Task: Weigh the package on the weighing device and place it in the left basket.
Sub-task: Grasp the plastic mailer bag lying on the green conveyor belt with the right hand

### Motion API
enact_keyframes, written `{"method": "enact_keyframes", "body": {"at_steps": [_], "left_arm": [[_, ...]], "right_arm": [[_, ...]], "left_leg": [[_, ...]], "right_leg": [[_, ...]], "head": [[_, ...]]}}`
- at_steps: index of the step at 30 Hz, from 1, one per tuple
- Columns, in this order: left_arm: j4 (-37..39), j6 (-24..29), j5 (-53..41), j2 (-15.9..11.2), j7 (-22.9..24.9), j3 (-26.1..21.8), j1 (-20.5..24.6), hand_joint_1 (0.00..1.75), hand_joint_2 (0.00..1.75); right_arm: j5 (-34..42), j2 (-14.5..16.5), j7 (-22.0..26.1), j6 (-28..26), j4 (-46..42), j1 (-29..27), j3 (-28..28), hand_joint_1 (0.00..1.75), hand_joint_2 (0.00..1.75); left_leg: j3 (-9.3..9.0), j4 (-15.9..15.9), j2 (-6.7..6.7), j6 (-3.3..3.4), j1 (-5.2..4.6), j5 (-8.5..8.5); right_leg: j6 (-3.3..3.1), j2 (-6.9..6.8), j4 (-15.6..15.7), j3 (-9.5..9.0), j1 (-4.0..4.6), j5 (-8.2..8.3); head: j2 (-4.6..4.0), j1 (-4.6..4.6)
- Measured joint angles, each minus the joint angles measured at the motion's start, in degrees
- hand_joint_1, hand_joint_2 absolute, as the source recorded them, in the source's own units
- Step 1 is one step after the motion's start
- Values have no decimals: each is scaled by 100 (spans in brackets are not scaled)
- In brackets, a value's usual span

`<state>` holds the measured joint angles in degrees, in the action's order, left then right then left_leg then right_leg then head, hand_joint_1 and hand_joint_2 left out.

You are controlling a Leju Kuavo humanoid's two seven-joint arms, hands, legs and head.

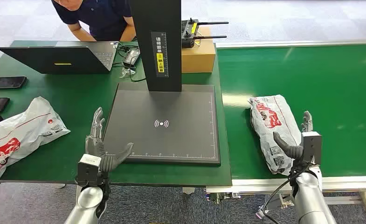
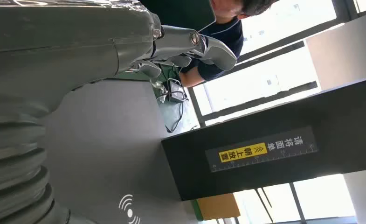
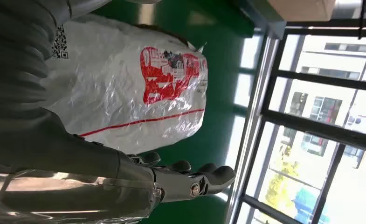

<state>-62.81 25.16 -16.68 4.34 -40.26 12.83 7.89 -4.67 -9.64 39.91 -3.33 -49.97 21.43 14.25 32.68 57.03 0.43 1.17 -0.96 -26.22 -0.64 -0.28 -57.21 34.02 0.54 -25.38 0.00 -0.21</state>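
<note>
Both hands spread: right hand (image 1: 301, 140) beside package (image 1: 270, 122).

**Package on the belt, scale bare**

The package (image 1: 272, 130) is a white, crinkled plastic mailer bag printed with red graphics, a thin red line and a small black code patch. It lies flat on the green belt, its long side running away from the robot, just to the right of the weighing device (image 1: 167, 123) and apart from it. The weighing device is a flat, dark grey square platform with a white wireless symbol at its centre and a black upright column rising from its far edge, bearing a yellow-and-white label.
</note>
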Motion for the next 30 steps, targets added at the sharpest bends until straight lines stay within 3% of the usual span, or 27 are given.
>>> {"method": "enact_keyframes", "body": {"at_steps": [4, 10, 14, 17, 19, 24, 30], "left_arm": [[5, 0, 31, -3, 0, 19, 25, 0, 175], [9, 12, 43, -6, 0, 59, 48, 0, 175], [10, 87, 72, -8, 0, 104, 51, 0, 175], [11, 102, 40, -8, 0, 120, 48, 0, 175], [12, 75, -25, -9, 0, 121, 44, 0, 175], [13, -19, -143, -8, 0, 115, 40, 0, 175], [21, -105, -239, -1, 0, 102, 42, 0, 175]], "right_arm": [[242, 0, 8, 387, -175, -91, 79, 0, 175], [240, 0, 9, 429, -353, -154, 137, 0, 175], [-489, -4, -186, -342, -287, -42, 122, 0, 175], [-1660, -60, -797, -1401, -17, 165, -64, 0, 175], [-2346, -102, -1245, -1831, 256, 312, -253, 0, 175], [-3265, -155, -1922, -2128, 834, 621, -695, 0, 175], [-3739, -161, -2193, -2104, 1211, 874, -1077, 0, 175]], "left_leg": [[-1, 0, 3, 0, 0, 0], [0, 0, 4, 0, 0, 0], [1, 0, 4, 0, 0, 0], [0, 0, 4, 0, 0, 0], [-1, 0, 4, 0, 0, 0], [0, 0, 3, 0, 0, 0], [1, 0, 3, 0, 0, 0]], "right_leg": [[0, 3, 0, 0, 0, 0], [0, 3, 0, 0, 0, 0], [0, 3, 0, 0, 0, 0], [0, 3, 0, -1, 0, 0], [0, 3, 0, -2, 0, 1], [-1, 2, 0, 0, 0, 1], [-1, 2, -1, 0, 1, 0]], "head": [[0, 1], [0, -1], [0, -1], [0, -1], [0, -1], [0, -1], [0, -1]]}}
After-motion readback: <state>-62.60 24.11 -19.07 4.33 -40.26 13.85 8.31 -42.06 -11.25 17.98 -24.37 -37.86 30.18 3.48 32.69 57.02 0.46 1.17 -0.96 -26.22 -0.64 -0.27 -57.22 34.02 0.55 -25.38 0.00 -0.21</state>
